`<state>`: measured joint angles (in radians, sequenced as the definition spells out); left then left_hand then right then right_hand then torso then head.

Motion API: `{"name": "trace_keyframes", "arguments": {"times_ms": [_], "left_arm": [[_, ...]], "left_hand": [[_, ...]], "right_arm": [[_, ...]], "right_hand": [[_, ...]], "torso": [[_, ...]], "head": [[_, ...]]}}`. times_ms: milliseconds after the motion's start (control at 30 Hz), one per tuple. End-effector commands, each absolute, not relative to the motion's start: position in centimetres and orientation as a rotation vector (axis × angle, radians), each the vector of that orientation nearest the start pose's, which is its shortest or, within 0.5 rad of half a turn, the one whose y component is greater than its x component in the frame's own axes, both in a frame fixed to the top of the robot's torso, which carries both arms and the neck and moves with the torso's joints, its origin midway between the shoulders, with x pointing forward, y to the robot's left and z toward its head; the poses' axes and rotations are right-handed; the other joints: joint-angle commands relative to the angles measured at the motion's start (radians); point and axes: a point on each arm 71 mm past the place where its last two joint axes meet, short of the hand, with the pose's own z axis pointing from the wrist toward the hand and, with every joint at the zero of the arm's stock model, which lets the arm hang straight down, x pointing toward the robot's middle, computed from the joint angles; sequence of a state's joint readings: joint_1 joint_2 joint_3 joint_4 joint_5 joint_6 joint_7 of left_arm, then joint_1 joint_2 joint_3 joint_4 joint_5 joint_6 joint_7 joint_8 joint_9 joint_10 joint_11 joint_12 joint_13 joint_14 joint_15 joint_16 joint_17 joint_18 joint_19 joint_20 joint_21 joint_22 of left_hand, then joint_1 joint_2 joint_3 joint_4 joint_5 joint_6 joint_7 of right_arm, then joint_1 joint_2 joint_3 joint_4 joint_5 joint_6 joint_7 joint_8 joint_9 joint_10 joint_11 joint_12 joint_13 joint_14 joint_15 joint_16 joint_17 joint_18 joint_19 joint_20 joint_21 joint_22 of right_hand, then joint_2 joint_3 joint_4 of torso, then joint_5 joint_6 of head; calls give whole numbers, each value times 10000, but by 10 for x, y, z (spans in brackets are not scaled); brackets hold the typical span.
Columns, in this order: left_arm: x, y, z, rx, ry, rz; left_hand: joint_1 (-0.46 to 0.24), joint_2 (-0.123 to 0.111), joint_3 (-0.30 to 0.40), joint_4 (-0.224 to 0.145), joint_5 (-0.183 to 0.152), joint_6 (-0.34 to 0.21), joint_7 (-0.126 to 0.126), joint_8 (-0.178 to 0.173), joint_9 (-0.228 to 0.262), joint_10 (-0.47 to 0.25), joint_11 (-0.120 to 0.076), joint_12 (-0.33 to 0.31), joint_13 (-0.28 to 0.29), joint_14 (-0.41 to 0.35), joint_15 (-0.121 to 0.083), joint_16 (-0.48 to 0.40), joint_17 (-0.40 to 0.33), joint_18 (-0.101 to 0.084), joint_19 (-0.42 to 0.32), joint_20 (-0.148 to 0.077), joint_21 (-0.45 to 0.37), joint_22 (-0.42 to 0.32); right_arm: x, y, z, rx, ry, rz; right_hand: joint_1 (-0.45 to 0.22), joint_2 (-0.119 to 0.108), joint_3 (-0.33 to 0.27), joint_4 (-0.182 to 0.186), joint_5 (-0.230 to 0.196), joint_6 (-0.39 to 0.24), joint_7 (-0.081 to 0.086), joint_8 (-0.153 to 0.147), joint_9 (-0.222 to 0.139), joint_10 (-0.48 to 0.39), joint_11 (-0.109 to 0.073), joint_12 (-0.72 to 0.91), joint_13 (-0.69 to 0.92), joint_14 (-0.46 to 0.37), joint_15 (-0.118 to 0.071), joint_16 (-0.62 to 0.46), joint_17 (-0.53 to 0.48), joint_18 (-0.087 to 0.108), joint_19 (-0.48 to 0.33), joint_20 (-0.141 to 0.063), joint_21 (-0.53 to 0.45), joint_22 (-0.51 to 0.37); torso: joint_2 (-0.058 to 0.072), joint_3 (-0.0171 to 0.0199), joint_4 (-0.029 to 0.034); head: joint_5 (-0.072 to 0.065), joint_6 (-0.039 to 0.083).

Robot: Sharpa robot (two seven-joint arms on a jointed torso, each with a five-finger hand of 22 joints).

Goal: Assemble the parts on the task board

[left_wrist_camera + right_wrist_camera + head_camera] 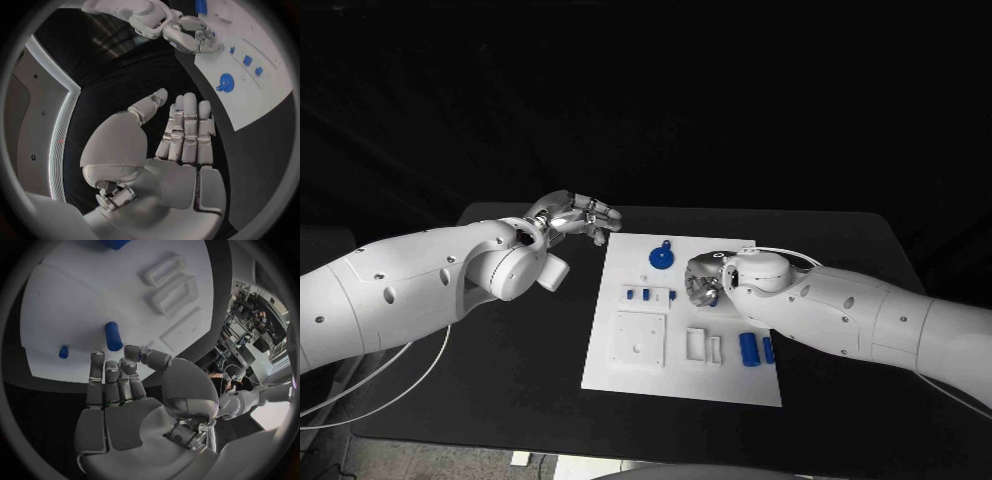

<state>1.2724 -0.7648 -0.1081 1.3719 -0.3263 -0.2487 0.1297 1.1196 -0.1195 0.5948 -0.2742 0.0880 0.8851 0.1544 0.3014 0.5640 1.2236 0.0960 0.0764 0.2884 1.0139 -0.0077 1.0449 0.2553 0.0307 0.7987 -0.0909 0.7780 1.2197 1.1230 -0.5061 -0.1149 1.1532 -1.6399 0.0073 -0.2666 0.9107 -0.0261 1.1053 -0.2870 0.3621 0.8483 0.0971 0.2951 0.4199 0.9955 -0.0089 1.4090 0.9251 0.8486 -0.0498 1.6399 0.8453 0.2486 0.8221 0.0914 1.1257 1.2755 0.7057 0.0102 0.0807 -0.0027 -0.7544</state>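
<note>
Now the right hand (708,285) hovers low over the task board (635,375) mid-bench, fingers loosely apart, holding nothing; blue parts (749,349) lie just beside it. Left hand (574,215) waits wide off-board. Next, I reckon: a precise pinch

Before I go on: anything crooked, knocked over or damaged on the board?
Nothing stands out. The task board lies flat, and the blue parts lie on it in order. The left hand holds nothing, off the board; the right hand hovers over its middle.
</note>
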Motion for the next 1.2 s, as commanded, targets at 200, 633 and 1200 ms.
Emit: {"name": "trace_keyframes", "arguments": {"times_ms": [200, 633, 1200], "left_arm": [[519, 208, -187, -8411, 17229, -12512], [520, 209, -187, -8416, 17219, -12493], [521, 203, -188, -8347, 17272, -12580]], "left_hand": [[20, 74, 11, 59, -9, -69, 8, -55, 13, -48, 34, -32, 16, 21, 36, -49, 17, 115, -14, -115, -67, 11], [28, 72, 14, 56, -11, -68, 7, -54, 15, -47, 32, -30, 18, 22, 35, -53, 24, 117, -13, -116, -71, 16], [36, 75, 17, 55, -15, -68, 6, -51, 18, -46, 32, -29, 21, 22, 34, -57, 31, 117, -12, -116, -75, 21]], "right_arm": [[509, -129, -274, -4084, 18280, 4391], [511, -119, -271, -5679, 16890, 4378], [514, -107, -289, -7079, 16398, 4435]], "right_hand": [[649, -555, -945, -8, -469, -32, -76, 138, 49, -45, -67, -76, 29, 101, -69, -115, 36, 132, 75, -144, 79, -41], [2246, -1842, -2055, 2, -2424, -35, -214, 289, 73, -275, -184, -261, 130, 0, -87, -300, 111, 132, -74, -82, -56, -183], [2918, -2202, -2756, -3, -3134, 868, 138, 780, 223, -988, 151, -406, 222, -487, 127, -313, 250, 132, -508, 140, -118, -137]], "torso": [[-6, 7, -26], [4, -5, -7], [31, -9, 77]], "head": [[9, 6], [-2, 29], [-37, 10]]}}
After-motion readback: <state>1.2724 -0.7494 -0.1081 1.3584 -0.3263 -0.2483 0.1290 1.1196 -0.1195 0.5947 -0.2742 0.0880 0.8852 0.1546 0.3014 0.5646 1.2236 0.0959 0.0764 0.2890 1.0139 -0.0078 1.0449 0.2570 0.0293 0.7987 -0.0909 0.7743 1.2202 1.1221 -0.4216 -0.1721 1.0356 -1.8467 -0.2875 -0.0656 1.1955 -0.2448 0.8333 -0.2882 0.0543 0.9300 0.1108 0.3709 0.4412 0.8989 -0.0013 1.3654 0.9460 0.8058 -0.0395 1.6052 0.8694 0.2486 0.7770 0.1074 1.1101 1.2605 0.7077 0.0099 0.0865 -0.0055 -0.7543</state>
